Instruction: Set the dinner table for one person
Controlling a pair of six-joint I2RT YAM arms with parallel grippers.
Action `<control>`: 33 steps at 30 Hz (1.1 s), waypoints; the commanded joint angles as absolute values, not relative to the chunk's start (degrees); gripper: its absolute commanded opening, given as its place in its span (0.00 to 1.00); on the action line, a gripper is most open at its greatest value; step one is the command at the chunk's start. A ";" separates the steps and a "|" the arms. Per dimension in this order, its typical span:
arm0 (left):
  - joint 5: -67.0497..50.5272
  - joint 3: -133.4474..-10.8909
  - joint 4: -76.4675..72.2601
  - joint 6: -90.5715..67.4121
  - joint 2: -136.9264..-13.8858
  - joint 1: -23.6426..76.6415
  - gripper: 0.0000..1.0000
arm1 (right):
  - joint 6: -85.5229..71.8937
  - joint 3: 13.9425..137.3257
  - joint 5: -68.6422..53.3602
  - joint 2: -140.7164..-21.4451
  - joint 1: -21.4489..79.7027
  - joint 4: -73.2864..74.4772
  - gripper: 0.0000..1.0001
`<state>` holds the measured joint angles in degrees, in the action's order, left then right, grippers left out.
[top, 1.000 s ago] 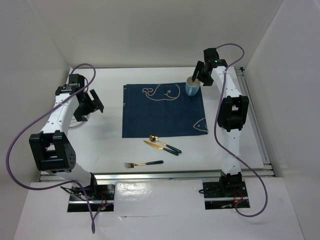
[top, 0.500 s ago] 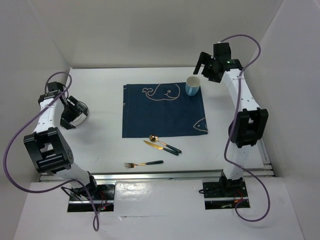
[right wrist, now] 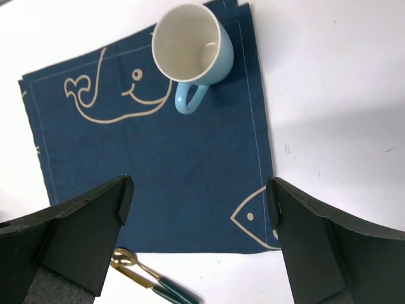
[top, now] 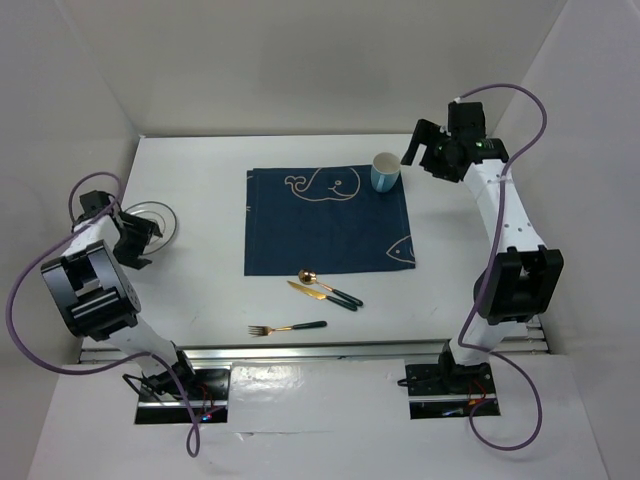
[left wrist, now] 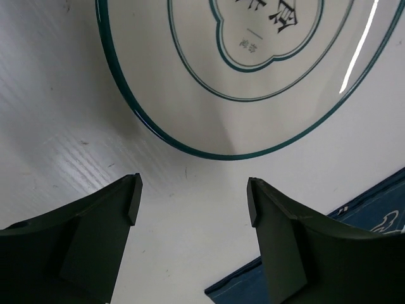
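Robotics lab; white booth walls (top: 300, 60); metal-railed dinner table (top: 200, 290); bolted right arm (top: 513, 225).

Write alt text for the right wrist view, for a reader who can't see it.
An empty light-blue mug stands upright on a corner of a navy whale-print placemat on the white dinner table. The right gripper hangs above, jaws open, with gold cutlery at the bottom edge.

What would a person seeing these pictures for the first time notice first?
The navy whale-print placemat lies at the centre, a pale blue mug on its far right corner. A glass plate sits far left, off the mat, before the open left gripper. The spoon, knife and fork lie off the mat's near edge.
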<state>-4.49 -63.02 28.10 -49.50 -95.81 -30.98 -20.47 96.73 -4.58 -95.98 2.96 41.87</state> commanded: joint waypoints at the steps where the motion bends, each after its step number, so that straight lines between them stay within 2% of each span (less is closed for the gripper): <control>1: -7.74 -58.12 19.09 -54.31 -95.54 -31.64 0.84 | -19.16 94.93 -4.13 -92.03 2.90 42.45 0.99; 11: -3.61 -48.35 4.93 -60.64 -92.72 -31.64 0.86 | -19.16 94.83 -5.27 -93.25 2.90 44.56 0.99; 14: -2.90 -47.82 2.65 -61.26 -93.33 -31.64 0.81 | -19.16 95.36 -5.27 -93.25 2.90 45.18 0.99; 20: -1.85 -49.83 3.25 -61.79 -95.62 -31.11 0.75 | -19.16 94.83 -5.80 -94.39 2.90 45.18 0.99; 23: -1.32 -50.45 3.25 -61.79 -96.76 -29.98 0.68 | -19.16 94.83 -5.80 -94.92 2.90 45.18 0.99; 33: -2.81 -56.77 5.27 -58.19 -103.62 -23.47 0.64 | -19.16 95.89 -4.75 -96.06 3.96 45.18 0.99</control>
<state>-2.90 -54.65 2.90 -61.21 -100.12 -25.82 -19.84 94.39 -5.32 -96.16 3.49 44.66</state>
